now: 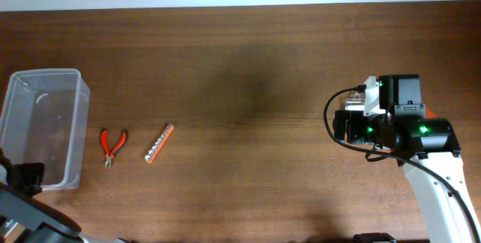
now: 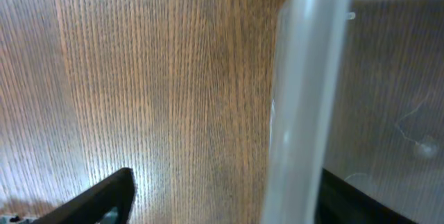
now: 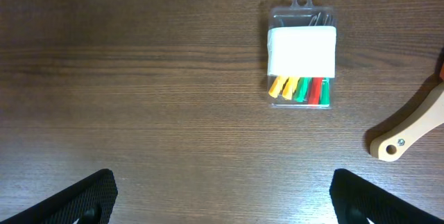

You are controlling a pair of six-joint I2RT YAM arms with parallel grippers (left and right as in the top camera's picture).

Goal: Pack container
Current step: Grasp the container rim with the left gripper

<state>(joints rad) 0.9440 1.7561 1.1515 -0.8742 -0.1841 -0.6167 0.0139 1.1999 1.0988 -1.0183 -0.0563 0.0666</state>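
**1. Container position.** The container (image 1: pixel 41 126) is a clear lidless tub at the far L side of the table (image 1: pixel 248 62). No contents are visible. Its long axis runs fore-aft, away from the robot, and its near short end sits right at the L arm.

**2. L gripper** (image 2: pixel 225 175). The jaws are apart and hold nothing. One container wall stands upright between them: one finger (image 2: pixel 97 200) is outside over bare wood, the other is seen through the plastic on the inner side. No contact shows on either side.

**3. R gripper** (image 3: pixel 222 182). It is spread wide and empty, over the R side of the table, well apart from the container.

**4. Loose items.** The pliers (image 1: pixel 113 145) and bit strip (image 1: pixel 159 144) lie just R of the container. The blister pack (image 3: pixel 302 50) is ahead of the R gripper, R of its centreline. A wooden handle (image 3: pixel 409 130) shows at the view edge.

**5. Assessment.** The L arm is nearer the tub and is likely placed to pinch the wall across its thickness and steady it. The R arm is nearer the pack, so any carry goes L across the table. Risk: the thin wall may flex or the tub may slide.
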